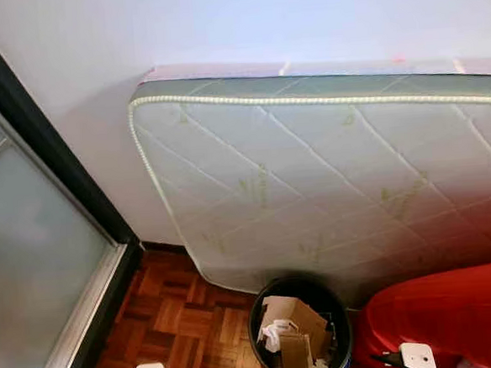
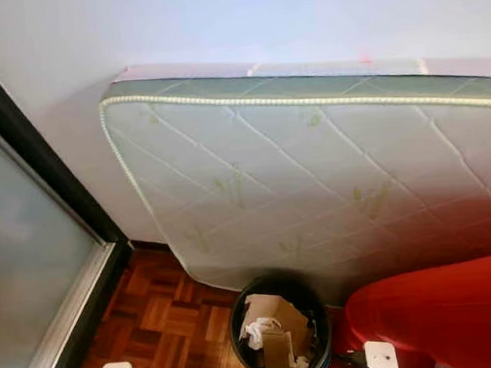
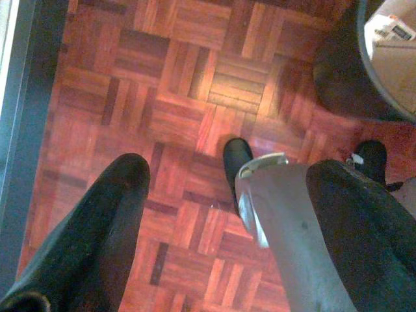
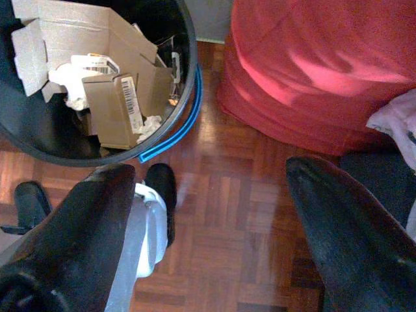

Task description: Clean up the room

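Observation:
A black round trash bin (image 1: 299,328) stands on the parquet floor at the foot of a mattress, holding torn cardboard boxes (image 4: 117,97) and crumpled white paper. My right gripper (image 4: 208,172) hangs open and empty above the floor, just beside the bin (image 4: 97,140) and a red cushion-like heap (image 4: 312,65). A blue strip (image 4: 175,127) runs along the bin's near side. My left gripper (image 3: 227,172) is open and empty over bare parquet, with the bin's rim (image 3: 374,78) off to one side. Below it I see my own silver leg and black foot.
A quilted white mattress (image 1: 329,178) with green edging leans against the pale wall. A dark-framed frosted glass door (image 1: 39,249) fills the left. The red heap (image 1: 457,312) lies right of the bin, with a pale cloth (image 4: 396,123) beside it. Open parquet (image 1: 179,323) lies left of the bin.

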{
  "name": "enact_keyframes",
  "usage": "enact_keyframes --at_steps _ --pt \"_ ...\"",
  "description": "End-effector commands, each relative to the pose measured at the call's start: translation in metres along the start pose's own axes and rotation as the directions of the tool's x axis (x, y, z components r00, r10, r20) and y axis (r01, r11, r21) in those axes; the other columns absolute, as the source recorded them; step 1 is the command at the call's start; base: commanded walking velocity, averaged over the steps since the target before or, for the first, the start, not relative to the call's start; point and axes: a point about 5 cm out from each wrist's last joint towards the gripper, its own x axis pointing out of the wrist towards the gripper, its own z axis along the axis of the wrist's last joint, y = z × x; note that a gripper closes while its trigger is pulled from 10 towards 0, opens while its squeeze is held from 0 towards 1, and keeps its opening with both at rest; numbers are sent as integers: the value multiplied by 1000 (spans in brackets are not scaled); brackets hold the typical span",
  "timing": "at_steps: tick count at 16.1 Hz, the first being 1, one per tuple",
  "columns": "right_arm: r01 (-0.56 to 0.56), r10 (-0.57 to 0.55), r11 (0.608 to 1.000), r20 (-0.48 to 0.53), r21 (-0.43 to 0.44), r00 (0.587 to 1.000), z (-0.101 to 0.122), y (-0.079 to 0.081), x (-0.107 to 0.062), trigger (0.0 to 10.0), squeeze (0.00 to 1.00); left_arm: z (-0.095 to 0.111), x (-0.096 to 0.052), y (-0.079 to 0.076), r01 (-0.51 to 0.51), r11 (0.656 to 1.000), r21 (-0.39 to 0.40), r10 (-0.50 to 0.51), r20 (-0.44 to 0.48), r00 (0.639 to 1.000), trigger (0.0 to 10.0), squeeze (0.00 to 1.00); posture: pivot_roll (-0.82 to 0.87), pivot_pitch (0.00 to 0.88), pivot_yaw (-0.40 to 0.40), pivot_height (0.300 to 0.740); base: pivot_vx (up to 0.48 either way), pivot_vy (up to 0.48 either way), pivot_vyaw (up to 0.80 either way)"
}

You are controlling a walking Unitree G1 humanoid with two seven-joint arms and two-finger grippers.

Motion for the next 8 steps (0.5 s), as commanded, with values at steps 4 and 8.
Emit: enact_keyframes --at_steps 4,8 --pt "-4 4 1000 -7 3 1000 -6 1 -2 10000 0 -14 -4 3 -2 1000 -1 2 -65 998 10000 0 7 160 44 740 0 0 0" --pt "-5 5 1000 5 12 1000 -6 1 -2 10000 0 -9 -2 -1 2 1000 -8 -2 -38 999 10000 0 -2 166 48 740 0 0 0"
